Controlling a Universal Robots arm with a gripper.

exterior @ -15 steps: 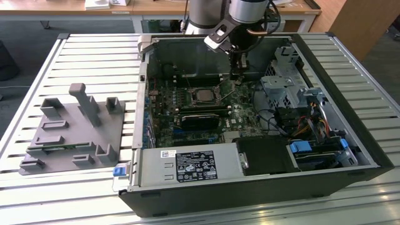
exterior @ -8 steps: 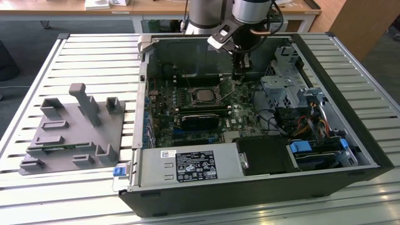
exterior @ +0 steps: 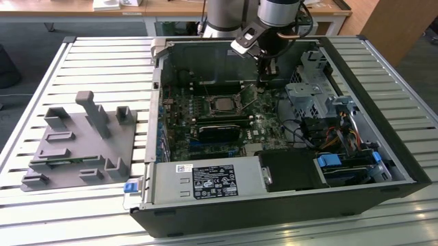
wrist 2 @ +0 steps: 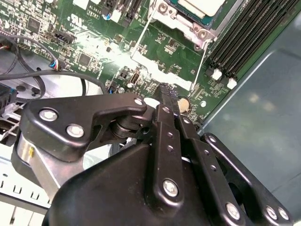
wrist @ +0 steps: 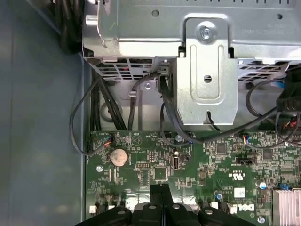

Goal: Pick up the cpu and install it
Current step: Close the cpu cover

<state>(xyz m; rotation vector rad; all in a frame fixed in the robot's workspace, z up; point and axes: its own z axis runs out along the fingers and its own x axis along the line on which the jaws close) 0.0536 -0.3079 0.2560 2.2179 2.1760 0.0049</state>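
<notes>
A slatted metal table (exterior: 82,51) carries an open computer case (exterior: 274,215), and the green motherboard (exterior: 179,110) lying flat on the case floor is the thing to steer by. Off the motherboard and outside the case, toward the exterior view's left, a grey moulded fixture (exterior: 75,148) sits on the slats. A silver power supply (exterior: 205,182) lies along the motherboard's near edge. A bare-metal drive cage (wrist: 207,70) stands at the motherboard's edge on the exterior view's right, with dark cables trailing from it onto the board.

The arm comes down into the case over the motherboard's far corner, on the drive-cage side. Its gripper (exterior: 265,77) hangs just above the board, its two black fingers (wrist 2: 164,122) pressed flat against each other with nothing between them – the same closed seam shows in the first wrist view (wrist: 161,187).

The cpu (exterior: 220,105) lies near the middle of the motherboard, seated in its socket, its silver-grey top facing up – well apart from the gripper. In the second wrist view the cpu (wrist 2: 202,5) sits just beside the black memory slots (wrist 2: 244,37). A coin cell (wrist: 119,157) sits on the motherboard near the fingertips.
</notes>
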